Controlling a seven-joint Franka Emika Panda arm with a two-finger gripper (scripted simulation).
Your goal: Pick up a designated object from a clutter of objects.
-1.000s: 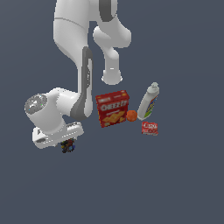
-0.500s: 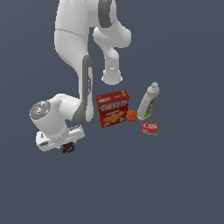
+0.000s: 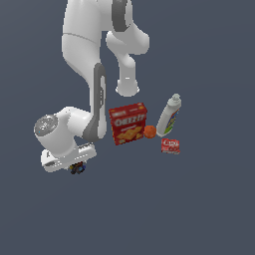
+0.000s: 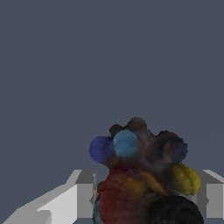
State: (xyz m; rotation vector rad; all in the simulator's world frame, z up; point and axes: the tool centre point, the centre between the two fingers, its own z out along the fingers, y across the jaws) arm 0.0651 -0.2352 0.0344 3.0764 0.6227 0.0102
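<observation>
Gripper [image 3: 77, 168]: I see it low at the exterior view's left, pinching the lumpy dark object [image 4: 142, 179] between its fingers [image 4: 83, 199].
Lumpy dark object: from the wrist view, blue, yellow, red and black patches, pads on both sides of it; well apart from the other items.
Cracker box [image 3: 128, 123]: upright, red, mid-surface.
Orange ball [image 3: 150, 132]: just beside the box, touching or nearly so.
White bottle [image 3: 169, 115]: leaning, beside the ball.
Red packet [image 3: 170, 146]: flat, near the bottle's base.
</observation>
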